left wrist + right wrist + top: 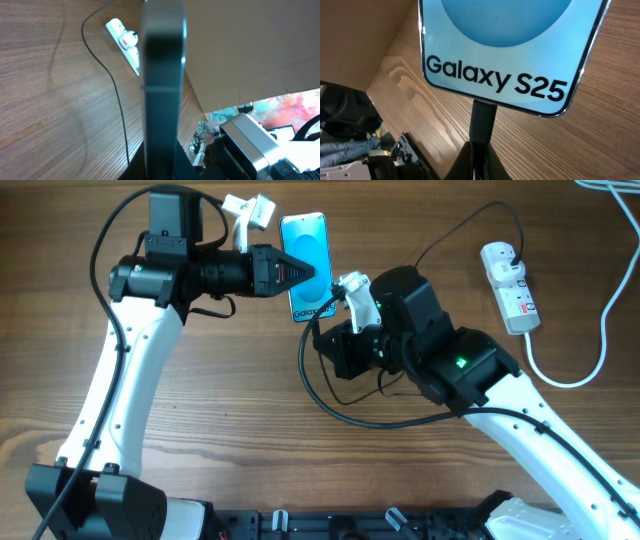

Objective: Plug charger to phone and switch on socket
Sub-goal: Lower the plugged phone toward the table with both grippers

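While the left gripper [300,272] clamps the phone [303,240] mid-scene, the right gripper [335,292] sits at its near end; the socket [510,288] lies far right. From the left wrist, the charger [116,92] runs towards the socket. From the right wrist, closed jaws pinch its plug [482,120] at the phone's port. The plugging step is in hand; next, let go of the plug.

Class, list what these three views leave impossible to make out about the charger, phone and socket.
- Whether the charger is fully seated: in the right wrist view the bottom edge of the phone hides the port; overhead, the right gripper covers it.
- Switch position on the socket: too small overhead and in the left wrist view.
- Fingers of the left gripper: in the left wrist view the blurred phone edge blocks them.
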### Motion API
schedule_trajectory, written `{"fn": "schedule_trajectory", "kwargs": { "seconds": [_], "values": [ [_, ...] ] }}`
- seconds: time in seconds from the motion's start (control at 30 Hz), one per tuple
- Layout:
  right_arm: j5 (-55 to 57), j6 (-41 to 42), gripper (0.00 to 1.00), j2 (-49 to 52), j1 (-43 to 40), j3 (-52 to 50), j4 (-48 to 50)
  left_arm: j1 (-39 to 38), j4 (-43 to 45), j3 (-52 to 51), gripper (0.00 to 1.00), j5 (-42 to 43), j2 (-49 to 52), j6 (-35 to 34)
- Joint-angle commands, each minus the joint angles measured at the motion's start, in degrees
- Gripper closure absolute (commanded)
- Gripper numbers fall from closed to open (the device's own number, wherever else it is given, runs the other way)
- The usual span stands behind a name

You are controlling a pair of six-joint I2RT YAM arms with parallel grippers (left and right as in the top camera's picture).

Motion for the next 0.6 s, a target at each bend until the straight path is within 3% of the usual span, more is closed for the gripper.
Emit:
{"fn": "schedule_trajectory", "kwargs": {
  "seconds": [0.0,0.4,0.57],
  "values": [
    [3.37,-0.76,0.83,-1.07,-0.42,1.79,3.52,-1.03,-1.77,-0.28,0.96,2.69,0.15,1.95],
    [3.37,-0.72,0.8,-1.07,-0.42,1.79,3.45,-1.01,-1.77,-0.28,0.96,2.67,0.15,1.92],
    [3.32,-0.42,0.51,-1.07,-0.42,1.79,2.62,-0.96,-1.33,-0.28,0.96,0.87,0.15,1.84]
  ]
}}
